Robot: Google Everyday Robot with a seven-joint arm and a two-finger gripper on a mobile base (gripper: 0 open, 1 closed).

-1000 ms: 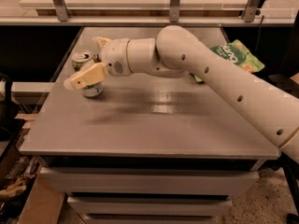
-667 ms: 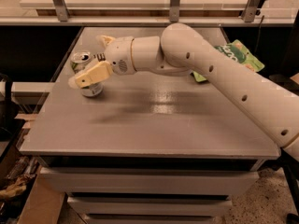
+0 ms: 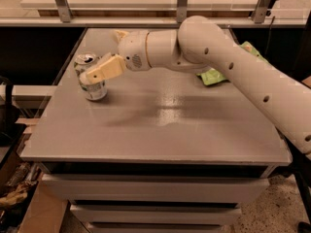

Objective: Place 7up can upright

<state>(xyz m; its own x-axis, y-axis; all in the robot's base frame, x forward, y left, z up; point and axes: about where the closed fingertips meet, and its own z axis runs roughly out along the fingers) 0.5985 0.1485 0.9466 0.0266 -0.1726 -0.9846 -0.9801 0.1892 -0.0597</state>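
The 7up can (image 3: 93, 88) stands upright on the grey table (image 3: 160, 130) near its left edge, silver pull-tab top facing up. My gripper (image 3: 101, 55) reaches in from the right and sits right beside the can. One cream finger (image 3: 103, 70) crosses in front of the can's upper part. The other finger (image 3: 118, 33) shows behind the wrist, well apart from the first. The jaws stand open and the can rests on the table on its own base.
A green snack bag (image 3: 213, 75) lies on the table's right side, partly hidden behind my arm (image 3: 233, 67). A metal rail and glass panel (image 3: 180, 4) run along the back. The table's left edge lies close to the can.
My gripper and arm have shifted a little to the right and up. The can has stayed upright in the same spot.
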